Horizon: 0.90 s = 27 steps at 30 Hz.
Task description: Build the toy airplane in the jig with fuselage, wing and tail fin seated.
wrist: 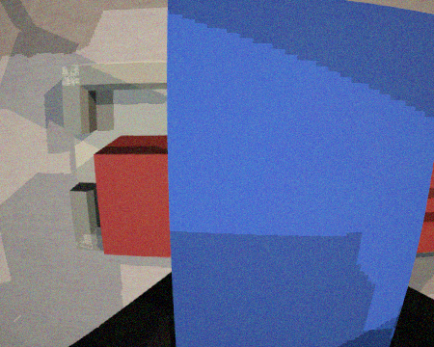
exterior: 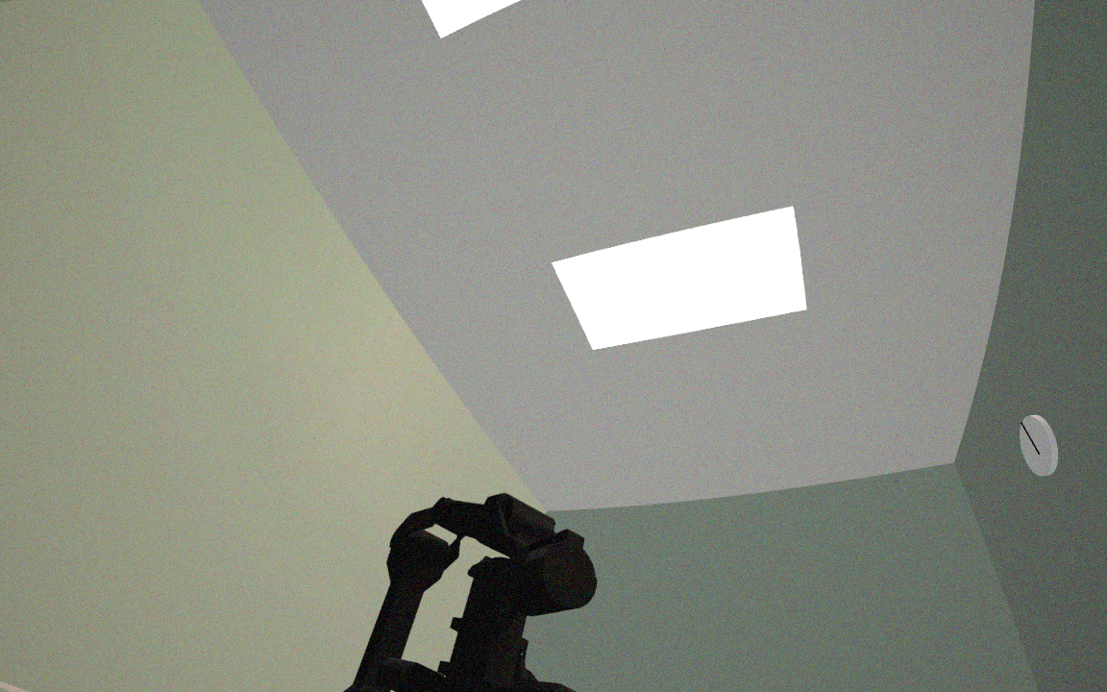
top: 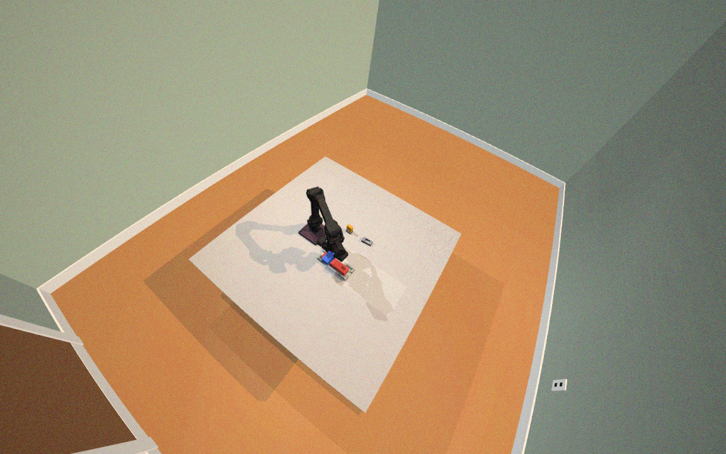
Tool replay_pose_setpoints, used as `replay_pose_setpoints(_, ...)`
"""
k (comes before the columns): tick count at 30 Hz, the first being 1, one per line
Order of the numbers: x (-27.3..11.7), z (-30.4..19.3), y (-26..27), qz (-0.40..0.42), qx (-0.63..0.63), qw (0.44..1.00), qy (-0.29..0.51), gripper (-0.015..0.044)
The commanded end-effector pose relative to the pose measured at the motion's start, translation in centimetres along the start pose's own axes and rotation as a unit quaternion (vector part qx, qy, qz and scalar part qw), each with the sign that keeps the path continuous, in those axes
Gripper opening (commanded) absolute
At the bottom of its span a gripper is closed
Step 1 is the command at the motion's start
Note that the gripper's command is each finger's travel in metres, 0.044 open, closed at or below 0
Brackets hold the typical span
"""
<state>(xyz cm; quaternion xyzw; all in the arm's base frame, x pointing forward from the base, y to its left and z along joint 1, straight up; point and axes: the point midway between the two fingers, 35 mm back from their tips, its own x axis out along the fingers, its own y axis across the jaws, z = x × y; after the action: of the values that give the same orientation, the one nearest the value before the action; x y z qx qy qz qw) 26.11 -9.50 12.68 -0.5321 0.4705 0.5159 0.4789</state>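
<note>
The red fuselage (top: 339, 267) (wrist: 135, 204) lies in the pale grey-green cradle (wrist: 125, 74). My gripper (wrist: 274, 287) is shut on the blue wing (top: 327, 258) (wrist: 294, 159), its black fingers on either side in the wrist view. The wing lies crosswise over the fuselage and covers its middle. The wing's tab and the socket under it are hidden, so I cannot tell whether the wing sits fully down. Part of an opening shows on the fuselage at the wrist view's right edge. The orange-yellow tail fin (top: 349, 227) stands apart from the fuselage, beside the arm.
A small dark grey holder (top: 367, 241) with an opening stands on the white table (top: 320, 333), beyond the tail fin from the arm's base (top: 310, 233). The black arm (top: 327, 219) (exterior: 488, 593) reaches over the cradle area.
</note>
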Motion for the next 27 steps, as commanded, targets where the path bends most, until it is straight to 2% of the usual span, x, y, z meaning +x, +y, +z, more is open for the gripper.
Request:
replay_pose_setpoints(1, 0.0, -0.1, 0.0, 0.0, -0.002, 1.0, 0.002, 0.0196)
replay_pose_setpoints(27, 4.0, -0.2, 0.0, 0.0, -0.002, 1.0, 0.002, 0.0196)
